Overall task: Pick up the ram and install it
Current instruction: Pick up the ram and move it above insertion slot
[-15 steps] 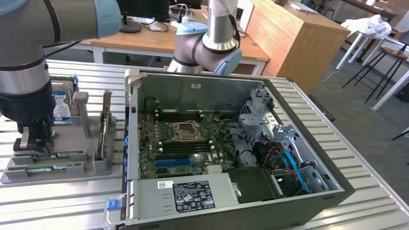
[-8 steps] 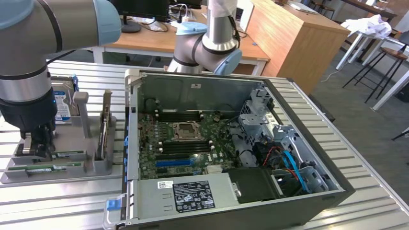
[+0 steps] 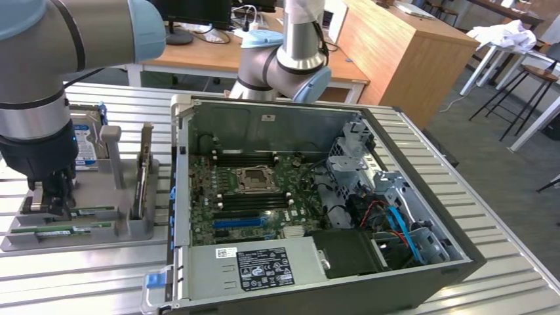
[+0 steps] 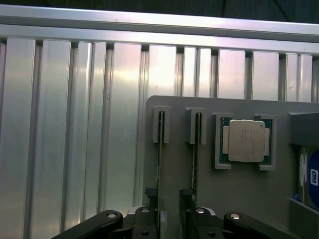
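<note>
Plainly, the arm [image 3: 44,79] fills the near corner on the exterior view's left, its wrist pointing straight down over the slatted metal table [image 3: 516,262]. The open computer case [image 3: 262,125] takes up the middle of the table, and its left wall stands just beside the grey holder [image 3: 131,226] under the wrist. The holder's near edge and its edge toward the exterior view's left both face bare slats. The blue-labelled hard drive [image 3: 88,147] stands upright at the holder's far end. In the wrist view, the square processor chip [image 4: 245,141] lies flat in its recess, between the drive and the stick slots. The ram [image 3: 83,212] rests on edge in its slot, with a second stick [image 3: 65,231] just beside it on the near side. The gripper [image 3: 51,200] hangs low at the left end of these two sticks. Its jaws are spread wide and hold nothing, and holder surface and one stick show between the fingers [image 4: 151,199]. I cannot tell which stick they are lined up with.
</note>
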Controlling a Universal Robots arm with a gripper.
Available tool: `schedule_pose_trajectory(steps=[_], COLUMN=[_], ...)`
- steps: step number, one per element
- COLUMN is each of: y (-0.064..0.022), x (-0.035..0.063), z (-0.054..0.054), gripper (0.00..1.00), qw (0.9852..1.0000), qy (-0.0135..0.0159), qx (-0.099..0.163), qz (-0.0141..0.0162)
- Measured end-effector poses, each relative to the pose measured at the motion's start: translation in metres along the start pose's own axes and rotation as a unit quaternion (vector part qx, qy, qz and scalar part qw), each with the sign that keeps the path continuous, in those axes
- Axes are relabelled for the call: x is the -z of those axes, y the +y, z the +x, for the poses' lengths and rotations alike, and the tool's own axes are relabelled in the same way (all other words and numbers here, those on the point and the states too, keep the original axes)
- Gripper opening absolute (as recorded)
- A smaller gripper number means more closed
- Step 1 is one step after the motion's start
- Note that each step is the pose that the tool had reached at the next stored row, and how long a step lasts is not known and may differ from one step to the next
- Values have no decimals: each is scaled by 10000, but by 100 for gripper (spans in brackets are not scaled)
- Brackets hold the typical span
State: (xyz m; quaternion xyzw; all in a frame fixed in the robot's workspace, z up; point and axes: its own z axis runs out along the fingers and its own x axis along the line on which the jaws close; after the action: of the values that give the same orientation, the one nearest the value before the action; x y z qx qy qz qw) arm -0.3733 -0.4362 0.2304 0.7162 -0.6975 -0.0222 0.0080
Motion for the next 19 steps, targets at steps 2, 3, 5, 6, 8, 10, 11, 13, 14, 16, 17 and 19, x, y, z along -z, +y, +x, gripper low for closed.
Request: schedule_pose_trajectory(steps=[2,3,5,6,8,10,11,13,14,16,17,19], y=[0,0,1,1,1,1,1,-9,-23,-49,-61,-98], x=[-1,0,1,1,1,1,1,1,2,3,3,5], z=[11,20,36,42,45,45,45,47,47,47,47,48], gripper=[31,31,31,31,31,31,31,31,31,31,31,31], qw=[10000,10000,10000,10000,10000,10000,10000,10000,10000,10000,10000,10000], qy=[0,0,0,0,0,0,0,0,0,0,0,0], qx=[1,0,0,0,0,0,0,1,1,0,0,0], qz=[1,0,0,0,0,0,0,0,0,0,0,0])
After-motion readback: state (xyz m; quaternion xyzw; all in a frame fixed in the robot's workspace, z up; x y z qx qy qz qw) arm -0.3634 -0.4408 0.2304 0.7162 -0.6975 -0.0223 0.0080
